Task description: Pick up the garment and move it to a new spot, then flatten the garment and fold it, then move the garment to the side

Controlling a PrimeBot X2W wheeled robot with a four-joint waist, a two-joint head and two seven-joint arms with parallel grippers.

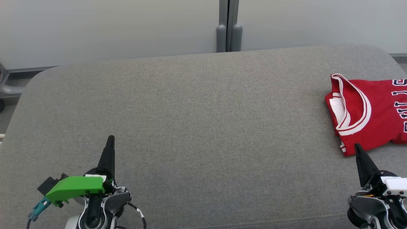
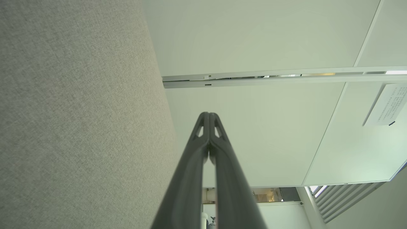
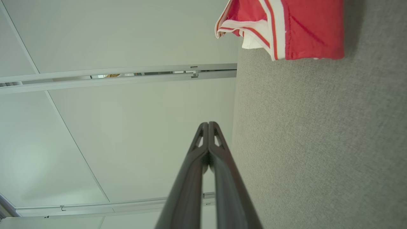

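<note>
As folded garment (image 1: 369, 114) sits at cushion (image 1: 190, 111) right end, task seemingly done: left gripper (image 1: 110, 138), right gripper (image 1: 356, 145) idle, pressed together, empty.

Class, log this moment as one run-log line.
red jersey folded, right end of grey cushion | left claw shut, empty | right claw shut, empty

jersey (image 1: 378, 127) – red w/ white trim | couch (image 1: 203, 127) – grey
</note>
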